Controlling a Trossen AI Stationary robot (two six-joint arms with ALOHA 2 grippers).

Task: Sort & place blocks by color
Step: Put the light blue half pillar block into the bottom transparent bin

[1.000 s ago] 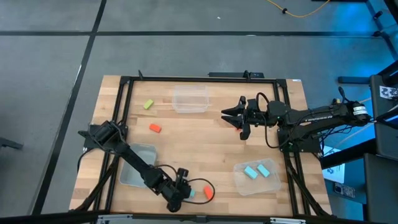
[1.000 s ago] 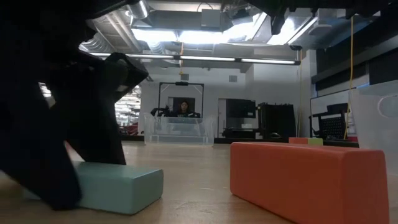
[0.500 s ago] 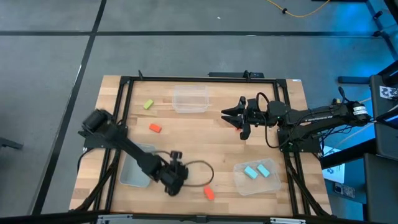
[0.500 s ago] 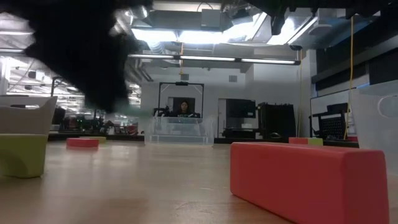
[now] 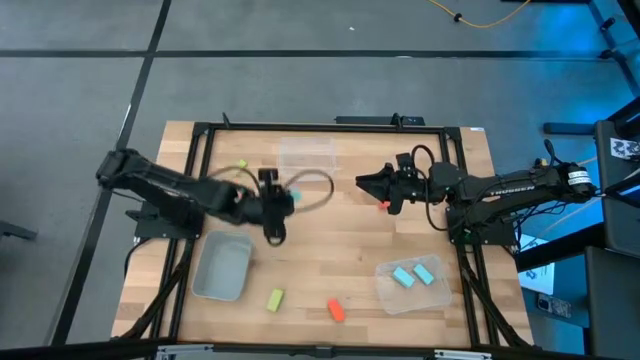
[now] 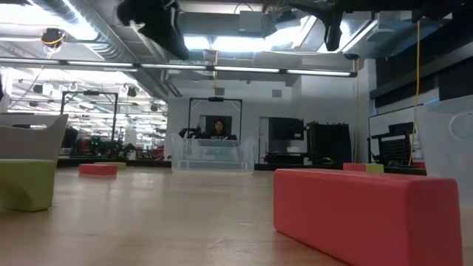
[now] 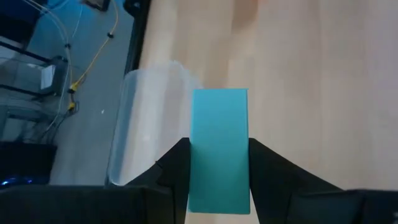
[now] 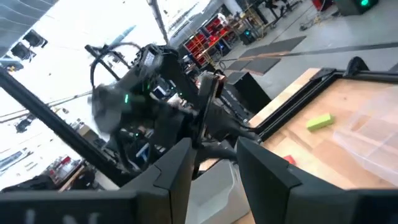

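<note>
left gripper hangs above mid-table; we see its fingers pinching a cyan block. right gripper hovers further right, jaws spread. two cyan blocks lie in the near-right bin.

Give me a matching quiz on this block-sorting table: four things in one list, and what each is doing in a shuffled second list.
Things:
1. left pincer
2. near-right bin
3. far bin
4. orange-red block

States:
A. no block seen inside
B. shut on a cyan block
C. contains two cyan blocks
D. lies loose on the table near its front edge

Pairs: 1-B, 2-C, 3-A, 4-D.

The right pincer waits over mid-table.
</note>
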